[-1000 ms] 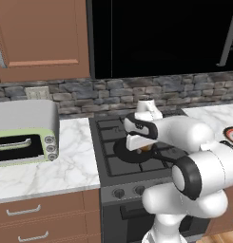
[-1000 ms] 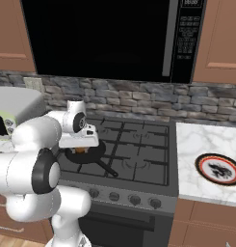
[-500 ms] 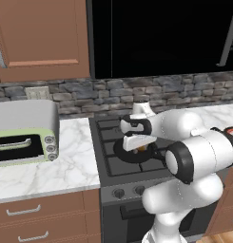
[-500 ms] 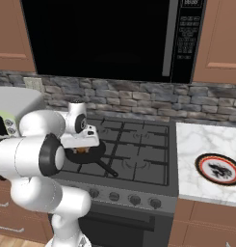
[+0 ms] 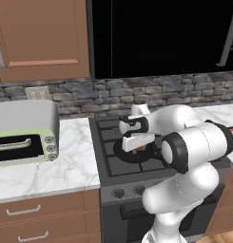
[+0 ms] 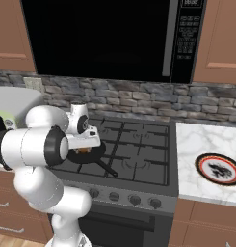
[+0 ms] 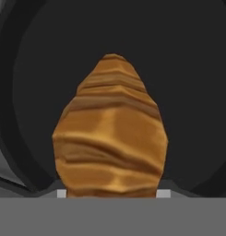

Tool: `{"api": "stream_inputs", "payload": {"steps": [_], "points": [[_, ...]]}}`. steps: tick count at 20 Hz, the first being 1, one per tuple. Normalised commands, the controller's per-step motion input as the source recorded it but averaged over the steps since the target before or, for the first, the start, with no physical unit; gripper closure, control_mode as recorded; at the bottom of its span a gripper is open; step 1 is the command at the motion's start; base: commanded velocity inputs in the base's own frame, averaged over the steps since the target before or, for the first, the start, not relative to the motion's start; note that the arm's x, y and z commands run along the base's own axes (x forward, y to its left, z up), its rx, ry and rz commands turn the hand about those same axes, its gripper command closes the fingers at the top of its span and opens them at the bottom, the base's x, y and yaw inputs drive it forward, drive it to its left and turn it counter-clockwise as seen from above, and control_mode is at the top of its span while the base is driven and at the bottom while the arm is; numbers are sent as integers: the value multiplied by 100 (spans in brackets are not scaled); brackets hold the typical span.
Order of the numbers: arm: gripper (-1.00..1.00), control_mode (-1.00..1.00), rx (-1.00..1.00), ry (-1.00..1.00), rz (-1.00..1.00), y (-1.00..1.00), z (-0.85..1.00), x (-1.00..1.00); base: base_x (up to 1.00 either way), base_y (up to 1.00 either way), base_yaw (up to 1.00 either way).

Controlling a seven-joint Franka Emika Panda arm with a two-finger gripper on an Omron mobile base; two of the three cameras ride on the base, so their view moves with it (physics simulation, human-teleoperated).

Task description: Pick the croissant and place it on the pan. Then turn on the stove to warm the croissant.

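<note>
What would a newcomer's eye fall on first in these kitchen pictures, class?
First, the golden croissant, huge in the hand view against the black pan. Next, the white arm bent low over the stove, its gripper just above the pan on the front left burner. Last, the red-rimmed plate on the marble counter right of the stove.

I see a matt black pan (image 7: 197, 69) under a ridged, flaky golden croissant (image 7: 110, 133). At left, veined marble counter (image 5: 70, 166); rough stone backsplash (image 5: 184, 88); brown wood cabinets (image 5: 39, 38).
</note>
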Motion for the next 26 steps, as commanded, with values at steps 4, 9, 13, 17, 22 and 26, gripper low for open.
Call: {"api": "stream_inputs", "payload": {"steps": [4, 9, 13, 17, 22, 26], "points": [[100, -100, 0, 0, 2, 0, -14, 12, 0, 0, 0], [-100, -100, 0, 0, 1, 5, -14, 13, 0, 0, 0], [-100, -100, 0, 0, 1, 6, -9, 15, 0, 0, 0], [-100, -100, 0, -6, 3, 0, -8, 11, 0, 0, 0], [-100, -100, 1, -23, 1, 0, 5, -2, 0, 0, 0], [-100, -100, 0, -37, 0, 14, 39, -56, 0, 0, 0]]}}
